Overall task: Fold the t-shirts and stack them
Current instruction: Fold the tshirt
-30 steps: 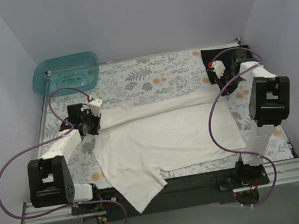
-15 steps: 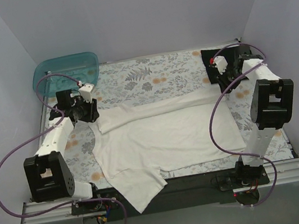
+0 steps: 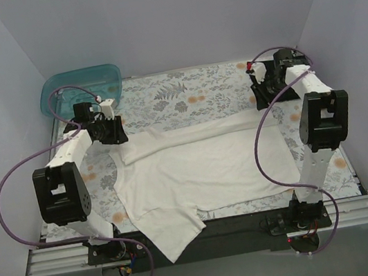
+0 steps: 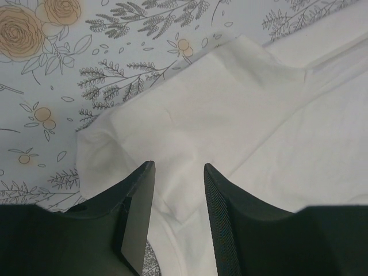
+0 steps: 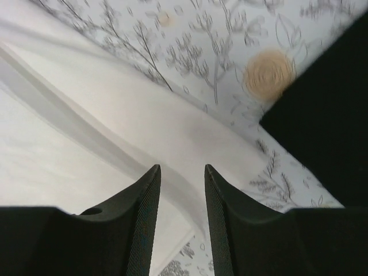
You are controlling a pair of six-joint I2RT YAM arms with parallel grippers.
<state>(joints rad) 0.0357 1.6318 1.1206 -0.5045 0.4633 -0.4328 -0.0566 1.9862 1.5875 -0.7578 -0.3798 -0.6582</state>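
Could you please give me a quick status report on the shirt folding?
Left gripper open, empty. Right gripper open, empty. Cream-white t-shirt flat, far edge folded over. Black t-shirt at far right corner.

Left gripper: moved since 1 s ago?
Yes. The left gripper has shifted toward the table's far side, closer to the teal tub, and now sits near the far left corner of the white t-shirt.

Soft, even light fills the top view; shadows are faint. The right wrist view blurs toward its upper right, the black fabric t-shirt featureless.
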